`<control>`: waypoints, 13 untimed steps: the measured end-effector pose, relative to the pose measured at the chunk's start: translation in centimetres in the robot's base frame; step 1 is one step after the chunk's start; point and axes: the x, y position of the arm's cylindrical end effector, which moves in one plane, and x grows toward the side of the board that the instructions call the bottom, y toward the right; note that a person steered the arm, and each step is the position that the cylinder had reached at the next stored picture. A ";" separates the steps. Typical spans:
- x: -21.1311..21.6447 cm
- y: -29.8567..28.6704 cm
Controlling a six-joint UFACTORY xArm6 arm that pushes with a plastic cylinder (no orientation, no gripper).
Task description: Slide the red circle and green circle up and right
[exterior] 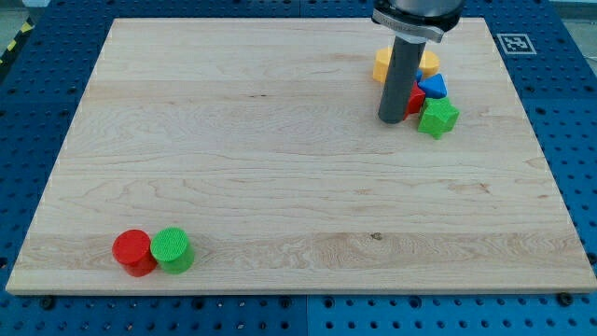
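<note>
The red circle (132, 252) and the green circle (173, 249) lie side by side, touching, near the view's bottom left corner of the wooden board (280, 168). My tip (391, 119) stands far from them at the view's upper right, just left of a cluster of blocks. The rod comes down from the top edge of the view.
The cluster at the upper right holds a green star-like block (437, 117), a blue block (433, 87), a red block (415, 100) partly hidden by the rod, and a yellow block (382, 63) behind it. A fiducial marker (513, 42) sits beyond the board's top right corner.
</note>
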 end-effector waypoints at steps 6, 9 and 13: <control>7.0 -17.4; 9.4 -41.0; 19.2 -29.8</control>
